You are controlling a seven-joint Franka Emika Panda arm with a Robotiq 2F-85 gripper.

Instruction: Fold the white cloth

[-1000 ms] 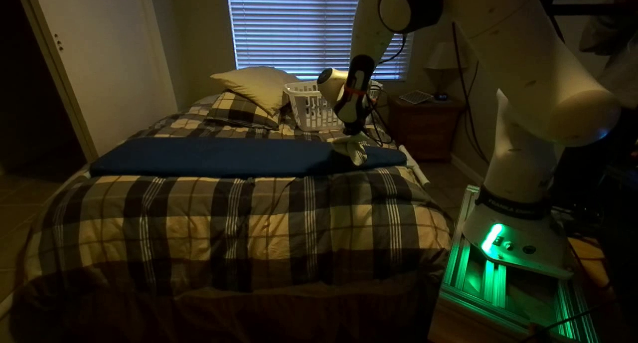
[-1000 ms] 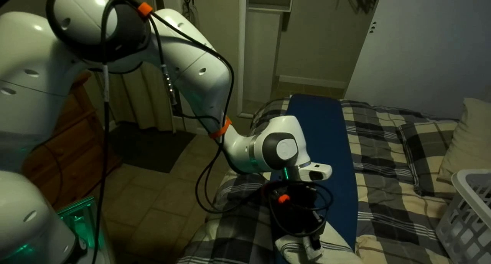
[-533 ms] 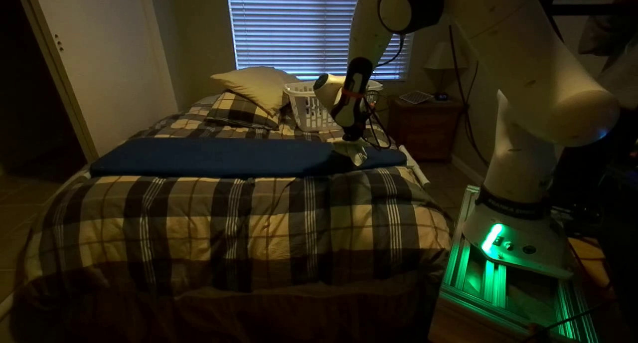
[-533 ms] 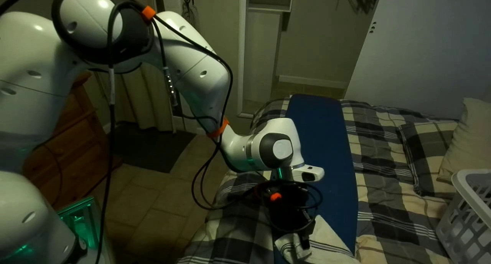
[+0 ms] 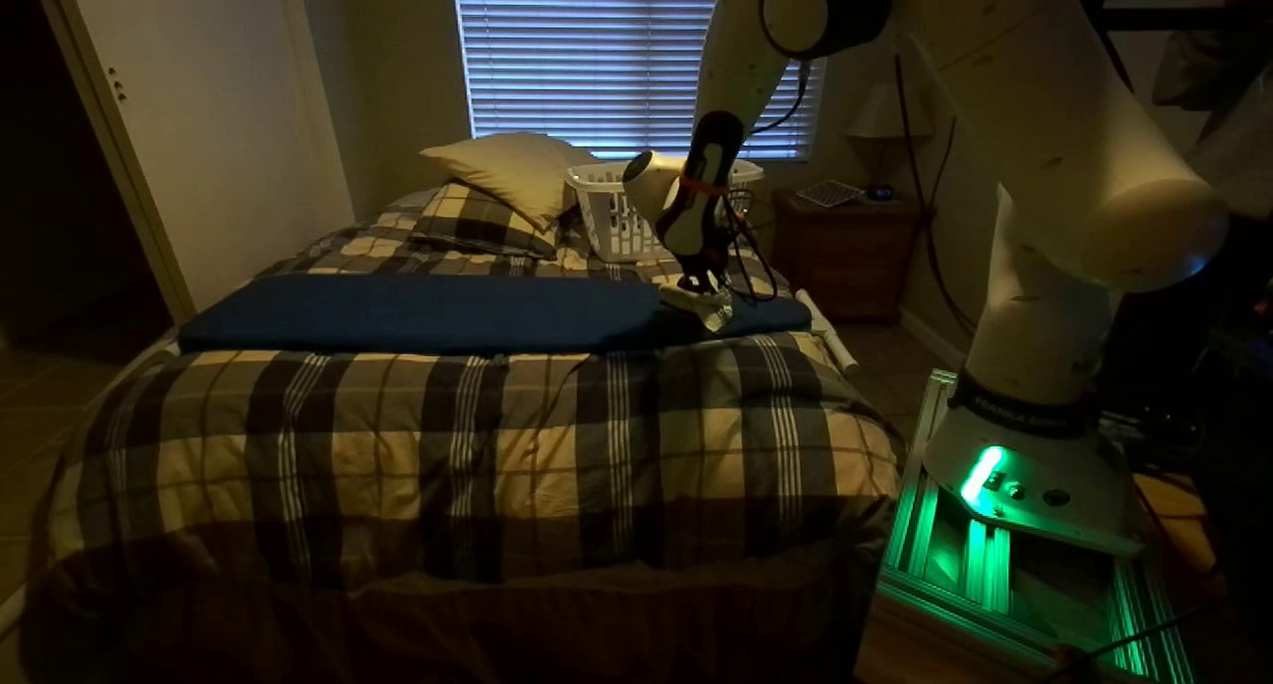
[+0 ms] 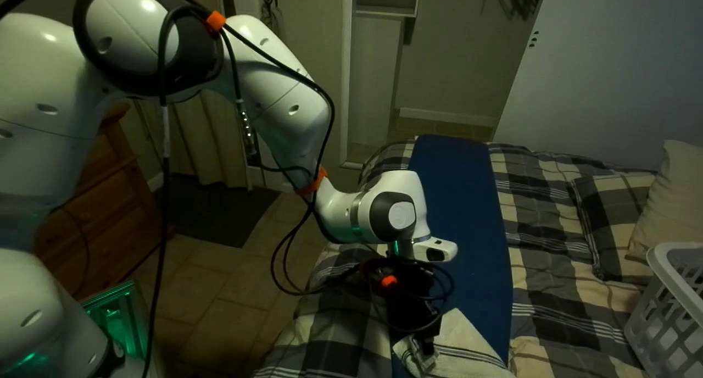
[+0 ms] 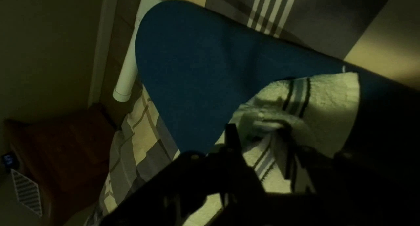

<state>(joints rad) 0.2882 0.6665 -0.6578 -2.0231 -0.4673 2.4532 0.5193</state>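
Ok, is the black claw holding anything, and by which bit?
Nothing: the black claw stands open, and rumpled cream-white, dark-striped fabric cloth shows in the gap.

The arm [image 6: 277,103] is mostly glossy white with little oval dimples [image 6: 294,110] dotted along it, then you get chunky black collars [image 6: 200,65] around white discs [image 6: 123,29] and a slim silver ring [image 6: 355,216]. There's a proper mess of black cables [image 6: 162,59] strung along it, one with a shiny metal connector [image 6: 245,122], plus bright orange ties [image 6: 216,21]. The gripper [image 7: 257,137] is black, too dark to pick out much detail tbh. Base [image 5: 1034,465] is white too, with a glowing green strip [image 5: 983,472], round ports [image 5: 1056,498] and a black band [image 5: 1024,415] lettered FRANKA.
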